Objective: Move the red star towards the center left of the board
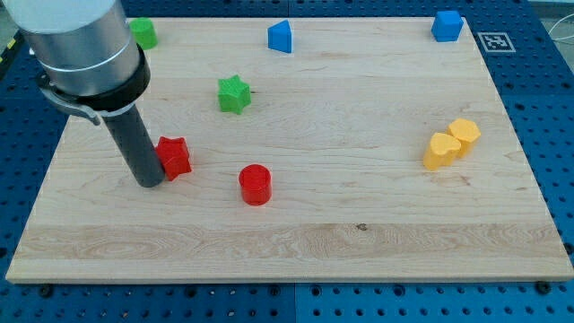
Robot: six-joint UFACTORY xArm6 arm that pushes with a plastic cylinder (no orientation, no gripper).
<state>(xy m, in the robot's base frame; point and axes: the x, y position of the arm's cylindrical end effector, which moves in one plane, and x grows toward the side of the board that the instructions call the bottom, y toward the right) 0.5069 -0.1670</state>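
Observation:
The red star (pixel 175 155) lies on the wooden board (pixel 296 233) left of the middle, a little toward the view's left edge. My tip (pixel 149 182) stands just to the star's left and touches or nearly touches its side. The dark rod rises from there toward the view's top left.
A red cylinder (pixel 256 185) sits right of the star. A green star (pixel 233 94) lies above it. A green block (pixel 142 33) is at the top left, a blue wedge (pixel 281 37) at top middle, a blue cube (pixel 447 26) at top right. Two yellow blocks (pixel 451 144) touch at the right.

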